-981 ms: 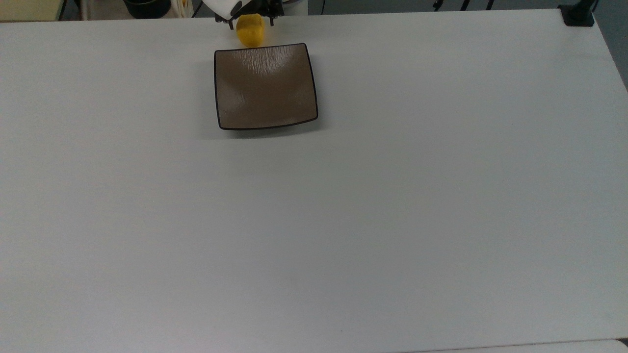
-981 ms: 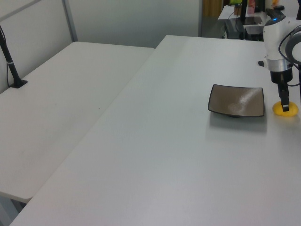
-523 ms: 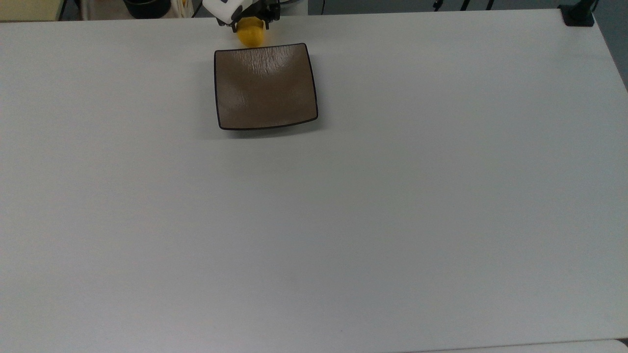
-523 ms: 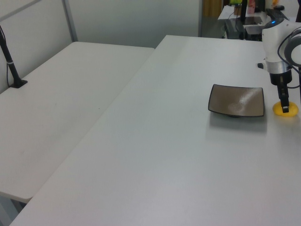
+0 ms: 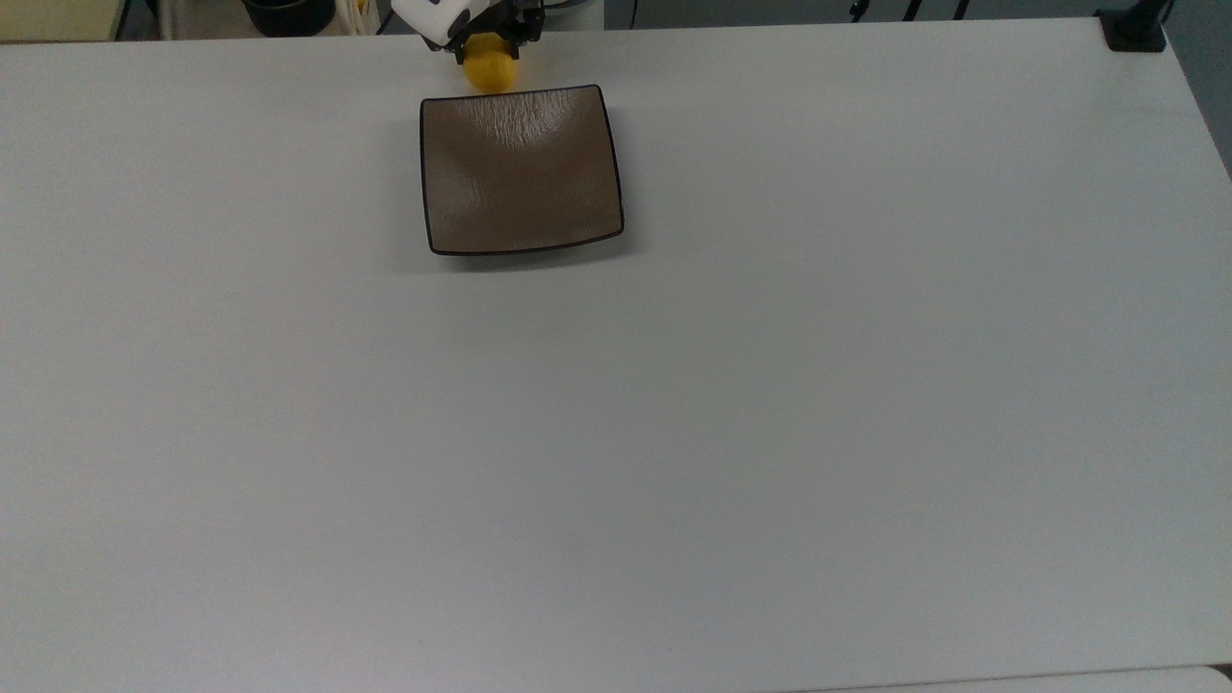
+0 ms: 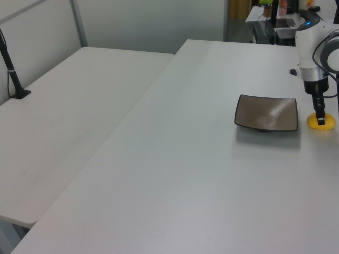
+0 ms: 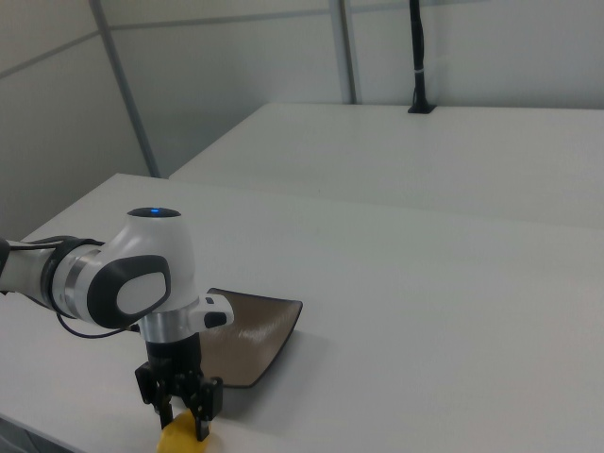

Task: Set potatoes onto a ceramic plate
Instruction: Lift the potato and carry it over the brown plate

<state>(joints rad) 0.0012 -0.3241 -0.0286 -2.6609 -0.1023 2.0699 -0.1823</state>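
The arm's two-finger jaws straddle the smooth yellow-orange oval potato [image 5: 488,69] on the white counter [image 5: 770,385], whether gripping I cannot tell, just beside the square brown-grey ceramic plate [image 5: 521,169].

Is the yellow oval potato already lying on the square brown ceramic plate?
No, the yellow oval potato lies on the white table just beyond the square brown ceramic plate, near the top view's upper edge.

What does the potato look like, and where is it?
Find the big white table, then the square brown ceramic plate near the top view's upper edge. Just beyond it, under the robot's gripper, sits the small yellow-orange oval potato, the only bright thing there.
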